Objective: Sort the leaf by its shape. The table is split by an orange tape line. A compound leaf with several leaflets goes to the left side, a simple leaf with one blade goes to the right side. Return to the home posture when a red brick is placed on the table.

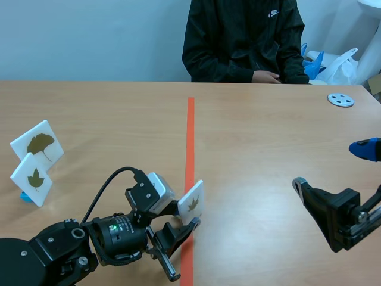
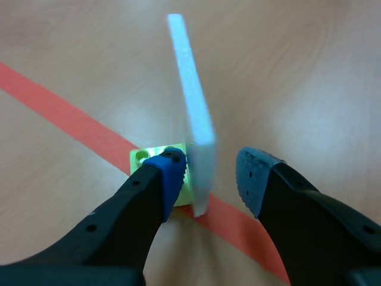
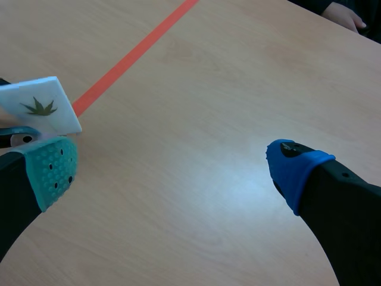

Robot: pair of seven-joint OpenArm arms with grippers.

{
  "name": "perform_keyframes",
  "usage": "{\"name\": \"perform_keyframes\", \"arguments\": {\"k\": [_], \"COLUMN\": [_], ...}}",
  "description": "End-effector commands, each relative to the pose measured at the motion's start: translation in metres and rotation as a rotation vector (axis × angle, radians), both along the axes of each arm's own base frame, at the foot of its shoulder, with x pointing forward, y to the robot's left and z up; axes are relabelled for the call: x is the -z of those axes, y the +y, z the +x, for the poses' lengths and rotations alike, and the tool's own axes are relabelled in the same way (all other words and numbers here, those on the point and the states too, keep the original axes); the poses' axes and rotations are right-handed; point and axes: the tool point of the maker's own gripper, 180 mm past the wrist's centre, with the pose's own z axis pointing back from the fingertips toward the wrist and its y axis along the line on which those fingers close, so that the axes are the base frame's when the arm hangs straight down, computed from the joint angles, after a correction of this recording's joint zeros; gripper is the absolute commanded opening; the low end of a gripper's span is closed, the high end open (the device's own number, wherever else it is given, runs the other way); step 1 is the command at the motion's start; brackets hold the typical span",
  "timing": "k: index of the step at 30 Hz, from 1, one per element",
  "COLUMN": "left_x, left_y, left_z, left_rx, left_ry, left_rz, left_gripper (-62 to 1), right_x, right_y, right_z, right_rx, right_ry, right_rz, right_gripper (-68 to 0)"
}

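Observation:
A white card (image 1: 192, 202) printed with a dark, many-pointed leaf stands upright in a small green base (image 2: 143, 156) on the orange tape line (image 1: 190, 137). My left gripper (image 1: 178, 244) is open around it. In the left wrist view the card (image 2: 193, 119) is edge-on between the fingers of the left gripper (image 2: 211, 170); one blue pad (image 2: 172, 173) touches the base and the card's edge, while the other pad (image 2: 256, 173) stands apart from it. My right gripper (image 1: 333, 170) hovers open at the right of the table with nothing in it. The right wrist view shows that gripper (image 3: 172, 164) with the card (image 3: 38, 106) far ahead of it.
Two other white leaf cards stand at the left: a ginkgo leaf (image 1: 38, 143) and a lobed leaf (image 1: 33, 177). A person in a black jacket sits across the table, one hand (image 1: 266, 76) on its edge. A grey disc (image 1: 340, 99) lies far right, with plastic bags (image 1: 333, 65) behind it.

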Motion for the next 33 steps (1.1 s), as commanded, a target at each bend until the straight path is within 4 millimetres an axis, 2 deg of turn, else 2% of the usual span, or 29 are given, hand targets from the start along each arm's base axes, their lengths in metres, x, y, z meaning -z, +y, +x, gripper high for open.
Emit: {"name": "perform_keyframes", "arguments": {"k": [1, 5, 10, 13, 16, 20, 27, 33], "left_x": [-0.015, -0.016, -0.017, -0.021, -0.031, -0.056, -0.094, -0.104], "left_y": [-0.010, -0.014, -0.019, -0.021, -0.025, -0.026, -0.004, 0.037], "left_z": [0.005, 0.004, 0.001, -0.001, -0.002, -0.005, -0.006, -0.012], "left_rx": [0.000, 0.000, -0.001, -0.001, -0.002, -0.020, -0.134, -0.271], "left_ry": [-0.029, -0.025, -0.021, -0.019, -0.031, -0.037, -0.040, -0.040], "left_rz": [-0.050, -0.059, -0.073, -0.086, -0.105, -0.153, -0.181, -0.171], "left_gripper": [-41.4, -47.3, -48.5, -54.7, -56.3, -56.5, -56.5, -56.5], "right_x": [-0.009, -0.009, -0.008, -0.008, -0.008, -0.008, -0.008, -0.008], "right_y": [-0.002, -0.002, -0.002, -0.002, -0.002, -0.002, -0.002, -0.002], "right_z": [0.006, 0.006, 0.006, 0.006, 0.006, 0.006, 0.006, 0.006], "right_rx": [0.001, 0.002, 0.002, 0.002, 0.002, 0.002, 0.002, 0.002], "right_ry": [-0.031, -0.030, -0.028, -0.028, -0.028, -0.028, -0.028, -0.028], "right_rz": [0.003, 0.002, 0.001, 0.001, 0.001, 0.001, 0.001, 0.001], "right_gripper": [0.4, 0.4, 0.4, 0.4, 0.4, 0.4, 0.4, 0.4]}}
